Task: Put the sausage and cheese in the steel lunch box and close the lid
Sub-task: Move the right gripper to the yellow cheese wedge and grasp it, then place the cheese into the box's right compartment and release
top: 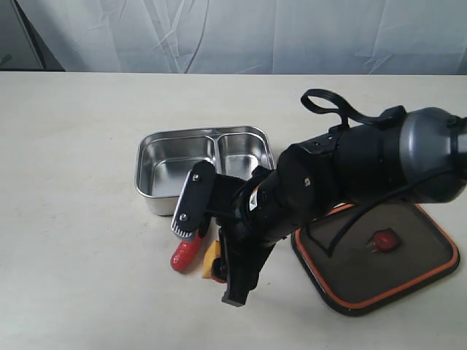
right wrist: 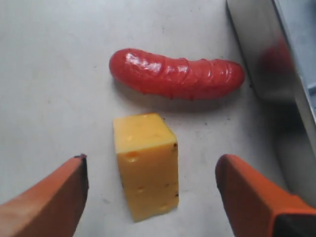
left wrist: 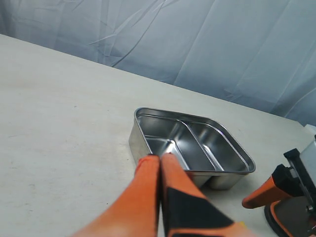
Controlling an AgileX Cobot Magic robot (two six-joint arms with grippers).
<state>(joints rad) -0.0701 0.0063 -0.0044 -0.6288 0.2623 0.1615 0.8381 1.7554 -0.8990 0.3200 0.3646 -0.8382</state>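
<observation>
The red sausage (right wrist: 175, 74) lies on the table beside the yellow cheese (right wrist: 147, 165), just in front of the steel lunch box (top: 201, 133). My right gripper (right wrist: 151, 167) hangs open over the cheese, one orange finger (right wrist: 54, 197) on each side and neither touching it. In the exterior view the sausage (top: 186, 253) and cheese (top: 213, 257) peek out from under the right gripper (top: 209, 260). Both compartments of the lunch box (left wrist: 138, 143) are empty. The dark lid (top: 408, 284) lies flat on the table to the right. My left gripper (left wrist: 160, 159) is shut on nothing, short of the box.
The right arm's black body (top: 343, 175) reaches across the middle of the table, over the lid's left corner and the box's front right corner. A white cloth backdrop (top: 233, 33) hangs behind the table's far edge.
</observation>
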